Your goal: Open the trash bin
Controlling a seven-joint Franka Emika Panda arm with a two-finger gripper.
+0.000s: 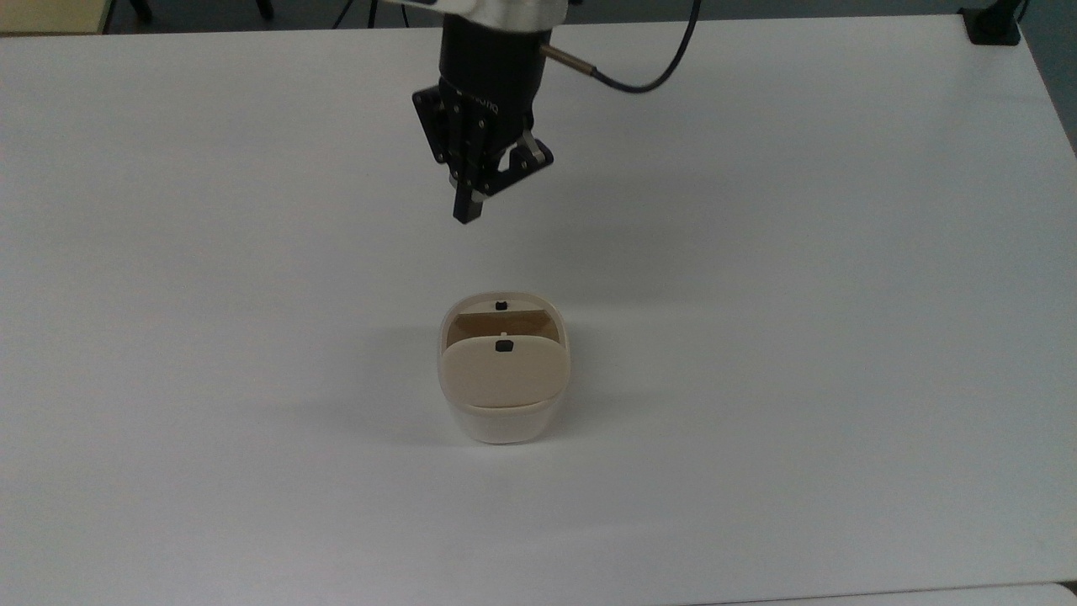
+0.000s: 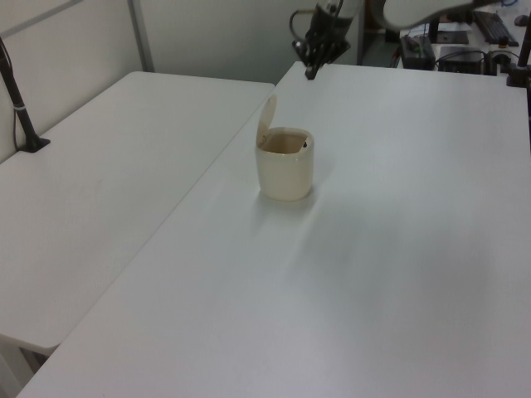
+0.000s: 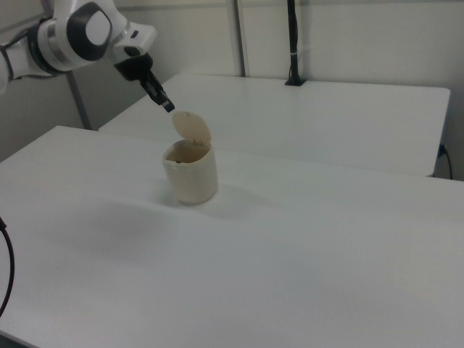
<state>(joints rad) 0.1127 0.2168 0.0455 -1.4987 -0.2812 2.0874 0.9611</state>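
The cream-white trash bin [image 1: 503,421] [image 2: 285,170] [image 3: 192,177] stands on the white table. Its beige lid [image 1: 503,373] [image 2: 267,114] [image 3: 191,126] is swung up on its hinge, and the brown inside [image 1: 503,324] is exposed. A small black button [image 1: 503,346] sits on the lid. My gripper [image 1: 465,212] [image 2: 309,74] [image 3: 168,107] hangs well above and behind the bin, apart from it, shut with nothing held.
A black cable [image 1: 648,80] runs off the wrist. A second white table [image 2: 108,166] adjoins in the left view's left, with a black post [image 2: 21,116] on it. A black clamp [image 1: 993,25] sits at the top view's upper right corner.
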